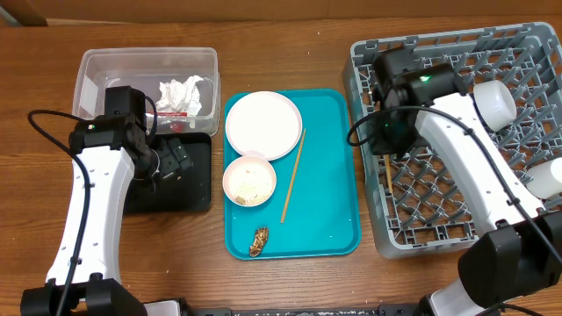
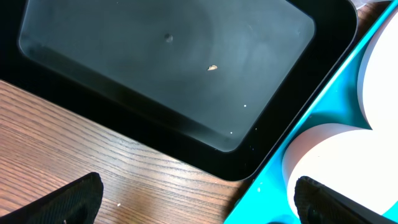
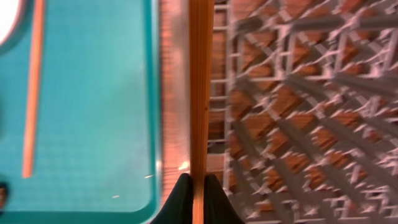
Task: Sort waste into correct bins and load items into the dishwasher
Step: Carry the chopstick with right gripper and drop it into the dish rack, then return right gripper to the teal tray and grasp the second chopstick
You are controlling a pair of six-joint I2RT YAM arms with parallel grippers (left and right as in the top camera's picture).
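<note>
My right gripper (image 3: 199, 190) is shut on a wooden chopstick (image 3: 200, 87), held over the left edge of the grey dish rack (image 1: 439, 228); from overhead the stick (image 1: 389, 174) pokes out below the gripper (image 1: 387, 151). A second chopstick (image 1: 292, 175) lies on the teal tray. My left gripper (image 2: 202, 208) hangs open over the black tray's (image 2: 168, 62) corner, its right finger (image 2: 336, 202) a little short of the cream bowl (image 2: 329, 149). That bowl (image 1: 248, 180) holds rice-like grains. The white plate (image 1: 263, 125) sits behind it, and a brown scrap (image 1: 259, 242) lies near the tray's front.
The clear tub (image 1: 105, 70) at the back left holds a crumpled napkin (image 1: 184, 92) and a bit of red wrapper. A white cup (image 1: 493, 104) and another pale dish (image 1: 549, 180) stand in the rack. The teal tray (image 1: 329, 158) lies between both arms.
</note>
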